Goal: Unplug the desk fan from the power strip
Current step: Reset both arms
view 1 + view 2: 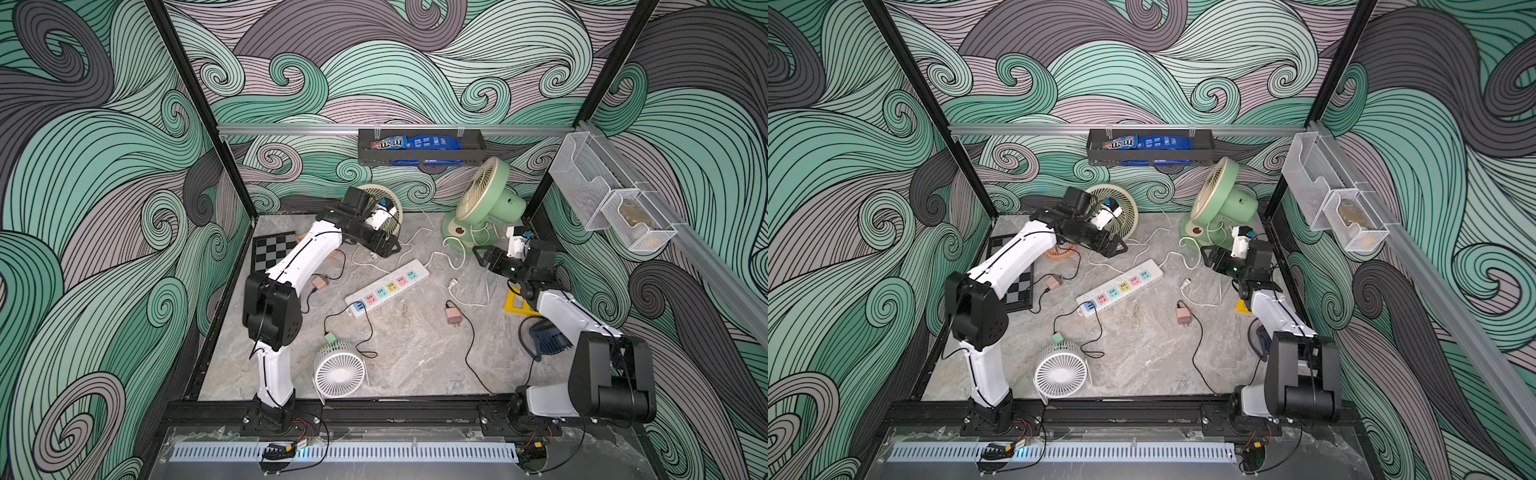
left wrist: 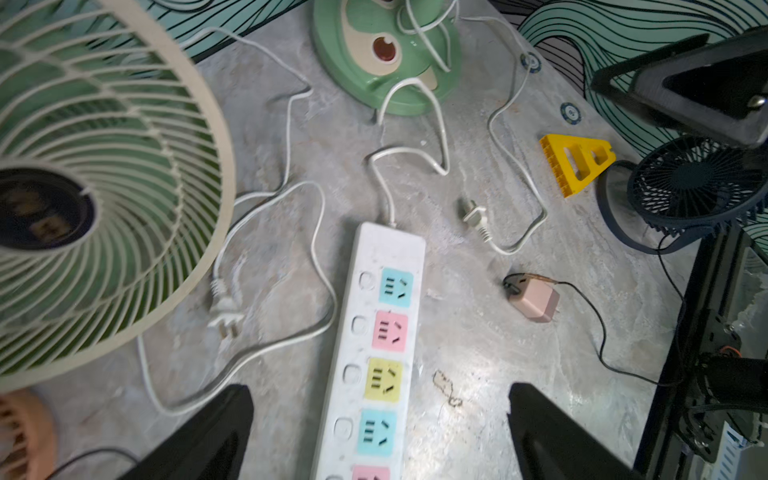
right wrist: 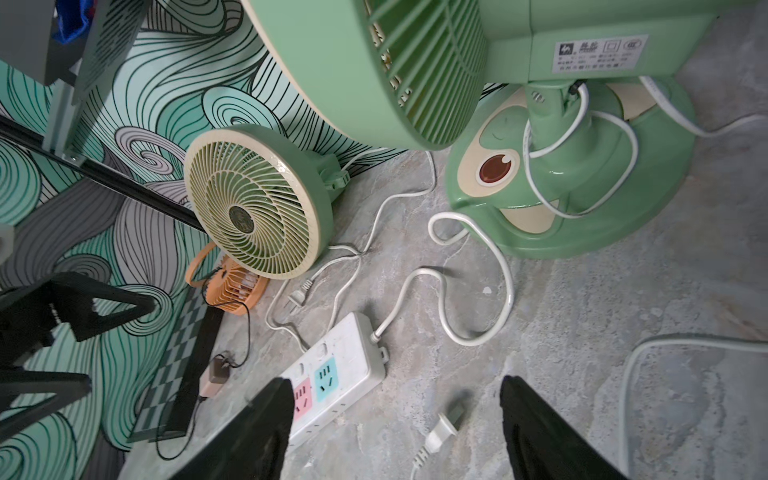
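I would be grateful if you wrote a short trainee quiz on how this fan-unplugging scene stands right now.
1. True or false: every pastel socket on the power strip is empty.
2. How many white plugs lie unplugged: A none, B two, C six?
3. Fill in: the left fingers and right fingers stand ___, holding nothing.
Key: 1 true; 2 B; 3 open.

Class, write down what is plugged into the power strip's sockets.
All five pastel sockets of the power strip are empty. A black cable runs to its blue USB end; the plug there is too small to make out. No socket is covered in both top views.
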Motion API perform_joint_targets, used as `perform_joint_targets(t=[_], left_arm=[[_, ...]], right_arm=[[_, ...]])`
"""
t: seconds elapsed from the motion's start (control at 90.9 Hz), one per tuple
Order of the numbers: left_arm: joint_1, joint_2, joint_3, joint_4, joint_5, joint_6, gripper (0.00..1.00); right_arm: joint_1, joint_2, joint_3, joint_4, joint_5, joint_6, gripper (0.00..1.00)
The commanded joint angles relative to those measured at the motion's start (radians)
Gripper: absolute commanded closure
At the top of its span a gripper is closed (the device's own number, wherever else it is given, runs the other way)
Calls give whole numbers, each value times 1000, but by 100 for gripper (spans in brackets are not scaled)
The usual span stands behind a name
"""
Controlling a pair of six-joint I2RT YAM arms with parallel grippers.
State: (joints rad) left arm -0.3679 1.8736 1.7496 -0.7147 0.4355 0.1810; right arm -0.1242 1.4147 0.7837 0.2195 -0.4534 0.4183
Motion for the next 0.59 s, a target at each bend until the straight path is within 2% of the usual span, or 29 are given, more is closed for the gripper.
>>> perform_joint_targets(t=[0.0, 0.099, 0.132, 0.165, 0.264, 0.396, 0.583], left_arm=[[77, -102, -157, 83, 12, 7, 1], [149, -201, -349, 189, 32, 11, 1], [176, -227, -407, 228, 34, 9, 1], [205, -244, -457, 264, 47, -7, 1], [293, -274, -600, 384, 92, -48, 1], [388, -310, -764, 563, 97, -84, 1], [444, -342, -915, 743, 78, -82, 1]], right_arm=[[-6, 18, -35, 87, 29, -47, 16], [-5, 18, -78, 159, 60, -77, 14], [-5, 16, -98, 191, 78, -90, 4], [-6, 14, -119, 219, 100, -105, 2], [-7, 13, -178, 301, 164, -165, 1], [-9, 1, -252, 399, 256, -201, 1], [-9, -16, -333, 530, 310, -248, 1]])
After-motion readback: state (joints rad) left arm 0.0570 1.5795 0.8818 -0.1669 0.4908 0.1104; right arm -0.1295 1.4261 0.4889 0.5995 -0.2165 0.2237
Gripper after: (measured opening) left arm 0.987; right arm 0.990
